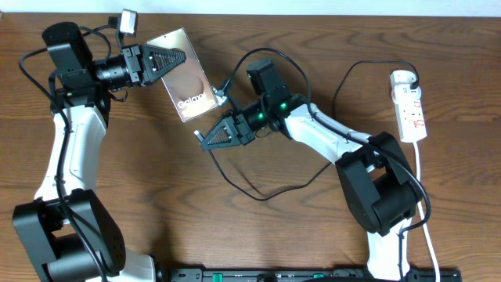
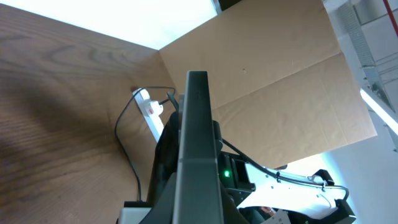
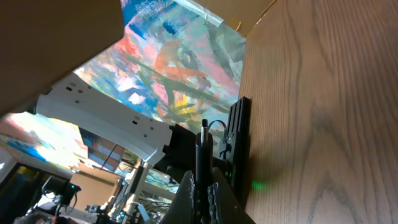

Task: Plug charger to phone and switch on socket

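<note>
- Phone sat upper centre-left, screen up & skewed, well inside far table edge; L gripper was clamped on its upper-left corner, one finger lying across the screen
- L wrist view: phone seen edge-on as a dark upright slab dead centre; couldn't tell whether it touched the wood
- R gripper pointed left, just below phone's lower edge but apart from it, jaws pinched on charger; in R wrist view charger stood as a thin black stem betw. the closed fingers
- Charger looped from R gripper down across mid table, then up & right to socket
- Socket lay lengthwise by right edge of view, well apart from phone; its white cord ran down toward the front edge
- Open room: bare wood betw. L arm and the cable loop, plus lower centre; R arm crossed the right half; black rail lined the front edge
- Count: 2 arms, 2 grippers, 1 phone, 1 charger, 1 socket; its red marks too small to count
- Surface: dark-brown wood-grain table; cardboard panel stood past the table edge, paint-splashed sheet showed in R wrist view
</note>
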`<state>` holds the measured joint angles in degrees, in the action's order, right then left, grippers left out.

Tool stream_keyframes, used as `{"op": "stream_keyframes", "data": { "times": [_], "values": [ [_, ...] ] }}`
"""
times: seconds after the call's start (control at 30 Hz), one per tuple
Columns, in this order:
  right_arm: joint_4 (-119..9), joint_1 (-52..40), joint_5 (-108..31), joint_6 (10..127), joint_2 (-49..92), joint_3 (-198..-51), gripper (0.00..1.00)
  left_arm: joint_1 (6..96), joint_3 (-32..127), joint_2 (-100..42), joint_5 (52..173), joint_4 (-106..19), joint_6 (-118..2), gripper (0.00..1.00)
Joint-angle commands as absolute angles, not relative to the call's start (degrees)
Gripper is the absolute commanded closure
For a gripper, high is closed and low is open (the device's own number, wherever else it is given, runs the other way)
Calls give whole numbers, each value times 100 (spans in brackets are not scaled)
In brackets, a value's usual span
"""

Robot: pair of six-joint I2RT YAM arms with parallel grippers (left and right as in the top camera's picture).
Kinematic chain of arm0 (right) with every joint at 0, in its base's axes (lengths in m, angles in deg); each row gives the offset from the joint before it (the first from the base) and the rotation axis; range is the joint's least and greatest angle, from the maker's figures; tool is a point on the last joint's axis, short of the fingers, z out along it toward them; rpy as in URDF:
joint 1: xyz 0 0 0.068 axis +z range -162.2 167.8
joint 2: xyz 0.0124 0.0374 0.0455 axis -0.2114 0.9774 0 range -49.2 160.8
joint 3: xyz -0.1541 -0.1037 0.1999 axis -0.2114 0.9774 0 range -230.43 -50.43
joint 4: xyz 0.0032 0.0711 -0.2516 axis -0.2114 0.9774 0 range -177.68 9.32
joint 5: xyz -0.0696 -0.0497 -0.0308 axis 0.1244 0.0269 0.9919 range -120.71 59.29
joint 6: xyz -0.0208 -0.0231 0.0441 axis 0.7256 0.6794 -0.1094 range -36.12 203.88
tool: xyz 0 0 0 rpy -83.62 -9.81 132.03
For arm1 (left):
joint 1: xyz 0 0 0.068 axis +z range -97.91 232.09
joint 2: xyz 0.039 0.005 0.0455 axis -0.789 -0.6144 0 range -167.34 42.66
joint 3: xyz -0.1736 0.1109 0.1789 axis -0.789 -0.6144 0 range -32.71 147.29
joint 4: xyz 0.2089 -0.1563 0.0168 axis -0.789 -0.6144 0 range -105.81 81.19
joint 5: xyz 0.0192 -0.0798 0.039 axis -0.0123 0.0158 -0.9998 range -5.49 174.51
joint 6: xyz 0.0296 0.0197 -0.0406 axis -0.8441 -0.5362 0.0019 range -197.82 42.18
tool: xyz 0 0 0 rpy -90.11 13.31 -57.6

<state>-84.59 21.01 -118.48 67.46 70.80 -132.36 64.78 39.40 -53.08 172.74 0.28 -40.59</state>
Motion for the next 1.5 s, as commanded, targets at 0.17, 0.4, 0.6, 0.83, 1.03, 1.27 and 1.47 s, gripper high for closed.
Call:
{"op": "stream_keyframes", "data": {
  "times": [0.17,0.4,0.6,0.83,1.03,1.27,1.47],
  "values": [
    [-8542,1745,-12007,6647,6929,-13282,99,6467,3971,-5249,17451,73,-4315,93],
    [-9812,1756,-12007,5611,6905,-13284,99,6467,3971,-5249,17291,69,-4437,93],
    [-10931,1758,-12005,4667,6905,-13284,99,6467,3971,-5249,16948,32,-4302,93],
    [-10996,1804,-12005,4623,6905,-13282,99,6570,3971,-5249,16905,34,-4262,93],
    [-10999,1902,-12005,4757,6905,-13282,99,6747,3971,-5249,16913,34,-4197,93],
    [-10999,1898,-12005,4774,6905,-13282,99,6804,3971,-5249,17018,36,-4173,93],
    [-11001,1898,-12005,4774,6905,-13282,99,6804,3971,-5249,17060,34,-4177,92]
  ]
}}
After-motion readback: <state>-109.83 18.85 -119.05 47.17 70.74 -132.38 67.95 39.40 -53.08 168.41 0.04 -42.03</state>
